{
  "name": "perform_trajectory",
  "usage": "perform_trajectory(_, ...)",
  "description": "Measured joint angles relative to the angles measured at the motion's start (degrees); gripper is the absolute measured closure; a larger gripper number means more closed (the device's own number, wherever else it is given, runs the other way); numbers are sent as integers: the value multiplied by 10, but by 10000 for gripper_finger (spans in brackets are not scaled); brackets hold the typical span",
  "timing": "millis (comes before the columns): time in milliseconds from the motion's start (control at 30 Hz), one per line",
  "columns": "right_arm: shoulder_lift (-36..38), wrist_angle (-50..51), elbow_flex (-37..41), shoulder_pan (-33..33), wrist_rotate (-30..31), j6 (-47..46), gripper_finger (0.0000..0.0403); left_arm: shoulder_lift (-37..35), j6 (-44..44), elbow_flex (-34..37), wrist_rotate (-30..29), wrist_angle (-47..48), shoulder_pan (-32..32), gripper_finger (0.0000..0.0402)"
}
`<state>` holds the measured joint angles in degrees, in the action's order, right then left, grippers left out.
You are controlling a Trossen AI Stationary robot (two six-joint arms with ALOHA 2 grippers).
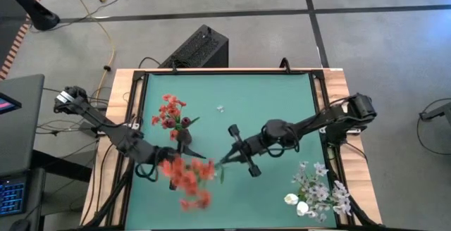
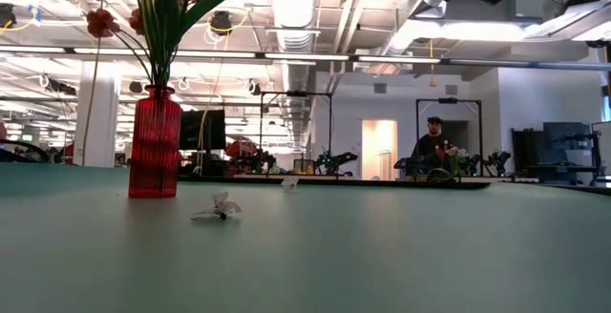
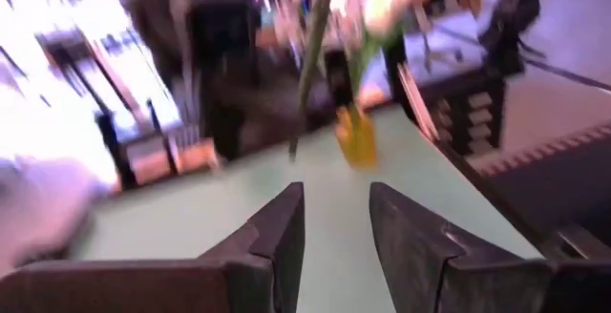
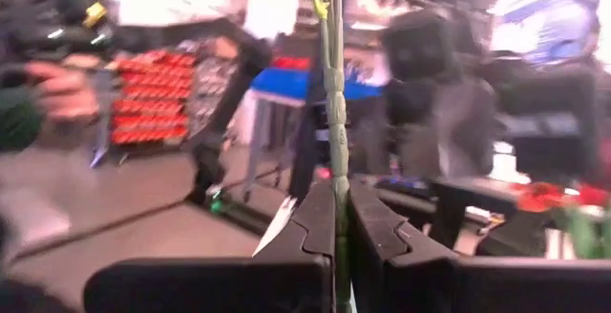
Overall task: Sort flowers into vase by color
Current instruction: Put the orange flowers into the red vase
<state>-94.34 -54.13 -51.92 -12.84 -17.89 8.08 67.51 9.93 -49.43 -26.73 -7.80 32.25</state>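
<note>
We see the right gripper (image 4: 336,219) clamped on a green stem (image 4: 332,84) rising between its jaws; its orange-red flowers (image 1: 189,176) hang beside the left gripper (image 3: 336,219), whose jaws stand apart, empty. From above, the red vase (image 2: 155,143) shows beside the left gripper; white flowers (image 1: 318,190) sit well apart from both.

- High view looks straight down on the whole green table (image 1: 282,104).
- Low view sits at tabletop level, sharing the red vase (image 2: 155,141).
- Wrist views look past their own fingers.
</note>
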Motion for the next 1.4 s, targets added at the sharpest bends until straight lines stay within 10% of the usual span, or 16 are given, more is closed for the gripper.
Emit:
perform_trajectory(900, -44, -65, -32, -14, 183, 8, 366, 115, 149, 1, 9, -330, -33, 137)
perform_trajectory(1400, -43, -53, -32, -12, 185, 15, 365, 39, 42, 1, -107, -168, 16, 136)
